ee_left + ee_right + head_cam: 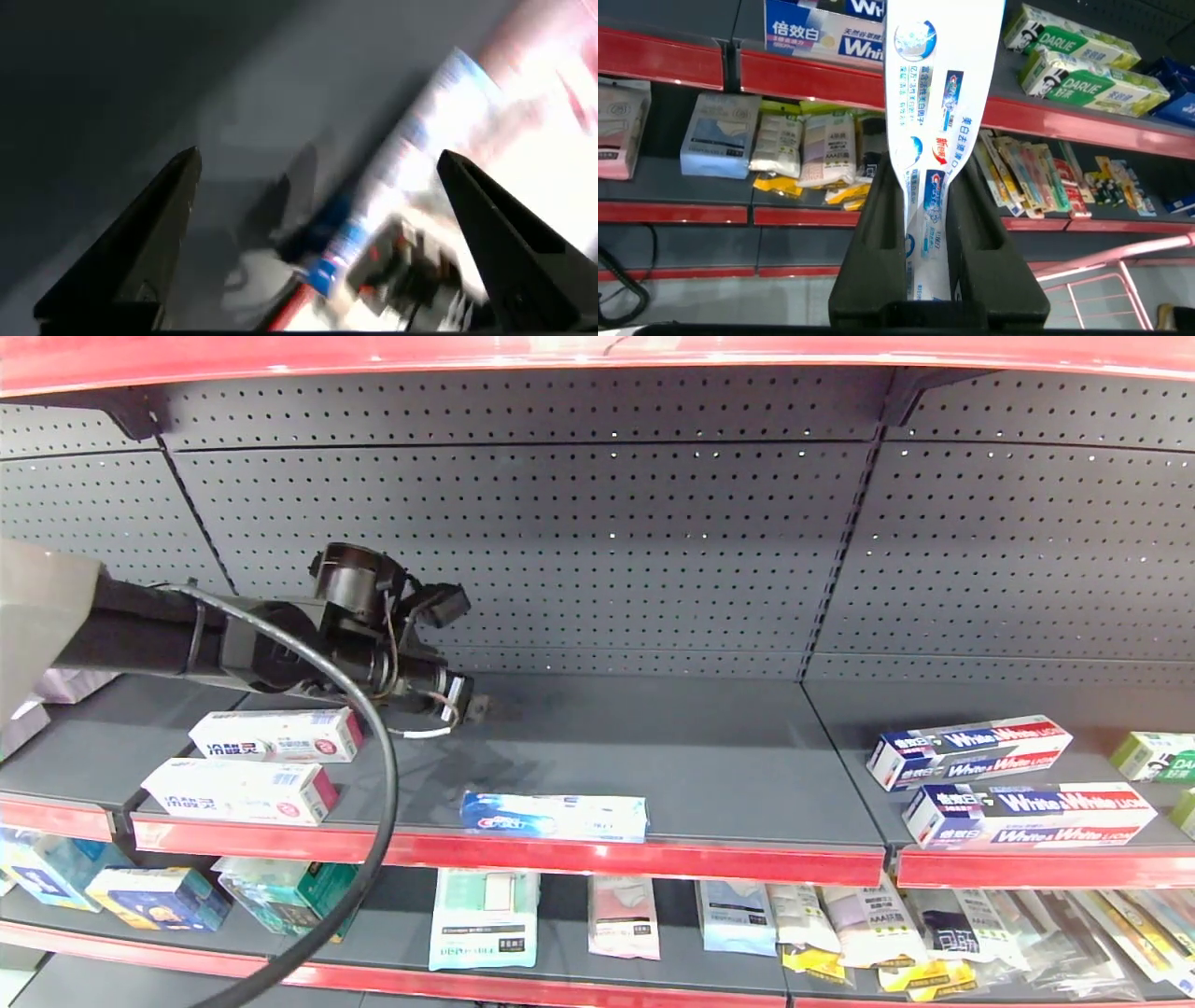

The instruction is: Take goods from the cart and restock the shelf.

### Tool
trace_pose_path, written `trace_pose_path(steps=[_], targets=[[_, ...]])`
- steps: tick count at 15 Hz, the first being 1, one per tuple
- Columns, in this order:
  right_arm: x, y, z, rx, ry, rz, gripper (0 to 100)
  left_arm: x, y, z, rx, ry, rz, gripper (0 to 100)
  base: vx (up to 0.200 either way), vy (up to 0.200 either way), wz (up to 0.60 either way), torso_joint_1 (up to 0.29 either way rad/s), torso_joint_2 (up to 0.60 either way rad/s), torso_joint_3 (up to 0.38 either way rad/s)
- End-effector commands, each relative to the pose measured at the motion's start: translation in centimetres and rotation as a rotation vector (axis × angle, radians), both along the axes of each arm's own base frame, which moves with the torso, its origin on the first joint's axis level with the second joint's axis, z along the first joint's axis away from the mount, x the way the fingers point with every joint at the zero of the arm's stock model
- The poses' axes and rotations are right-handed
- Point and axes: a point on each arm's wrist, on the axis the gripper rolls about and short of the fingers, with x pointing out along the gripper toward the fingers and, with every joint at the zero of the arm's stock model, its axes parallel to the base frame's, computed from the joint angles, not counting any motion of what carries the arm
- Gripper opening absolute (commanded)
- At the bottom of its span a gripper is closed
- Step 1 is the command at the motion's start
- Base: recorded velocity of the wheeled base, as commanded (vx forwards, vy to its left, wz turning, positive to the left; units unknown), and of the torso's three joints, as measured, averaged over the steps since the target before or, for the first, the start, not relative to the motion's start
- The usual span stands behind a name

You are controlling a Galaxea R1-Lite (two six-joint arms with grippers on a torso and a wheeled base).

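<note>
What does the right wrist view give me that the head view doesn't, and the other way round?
Right wrist view: the right gripper shut on a white-and-blue toothpaste box, and a pink frame, probably the cart. Head view: the left gripper over the shelf, a blue box at that shelf's front edge, two white-and-pink boxes to its left. Both: the blue-and-white boxes, the green boxes and the packets on the shelf below.

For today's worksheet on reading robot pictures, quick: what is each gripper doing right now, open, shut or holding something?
Left gripper: open, holding nothing.
Right gripper: shut on a toothpaste box.
</note>
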Motion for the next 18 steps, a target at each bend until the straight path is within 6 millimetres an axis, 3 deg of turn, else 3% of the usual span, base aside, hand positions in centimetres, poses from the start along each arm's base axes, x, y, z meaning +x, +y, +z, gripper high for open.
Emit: trace_pose_path(steps=[1, 2, 3, 6, 7, 9, 12, 15, 18], targets=[[0.1, 0.0, 0.2, 0.002, 0.0, 0.003, 0, 0.0, -2.2, 0.9, -0.052, -0.074, 0.3, 100, 0.0, 0.0, 0.0, 0.0, 0.0, 0.0], [0.3, 0.0, 0.1, 0.014, 0.022, 0.012, 0, -0.7, -2.9, 1.9, -0.087, -0.108, 0.473, 100, 0.0, 0.0, 0.0, 0.0, 0.0, 0.0], [0.6, 0.0, -0.1, 0.027, 0.046, 0.037, 0, -2.4, -2.5, 3.8, -0.121, -0.133, 0.521, 100, 0.0, 0.0, 0.0, 0.0, 0.0, 0.0], [1.6, 0.0, 0.2, 0.104, 0.085, 0.088, 0, -10.5, -1.3, 7.2, -0.164, -0.168, 0.448, 100, 0.0, 0.0, 0.0, 0.0, 0.0, 0.0], [2.0, 0.0, 0.3, 0.15, 0.105, 0.097, 0, -14.3, 0.0, 7.9, -0.164, -0.193, 0.415, 100, 0.0, 0.0, 0.0, 0.0, 0.0, 0.0], [2.7, 0.0, 0.6, 0.186, 0.129, 0.137, 0, -21.7, 3.0, 6.8, -0.118, -0.24, 0.359, 100, 0.0, 0.0, 0.0, 0.0, 0.0, 0.0], [3.3, 0.0, 0.8, 0.213, 0.165, 0.189, 0, -30.8, 6.8, 2.9, -0.115, -0.332, 0.2, 100, 0.0, 0.0, 0.0, 0.0, 0.0, 0.0], [4.0, -0.1, 1.4, 0.213, 0.17, 0.201, 0, -36.2, 9.3, -0.6, -0.169, -0.454, 0.162, 100, 0.0, 0.0, 0.0, 0.0, 0.0, 0.0], [4.8, -0.2, 3.2, 0.18, 0.132, 0.208, 0, -39.1, 10.8, -2.6, -0.139, -0.474, 0.246, 100, 0.0, 0.0, 0.0, 0.0, 0.0, 0.0]])
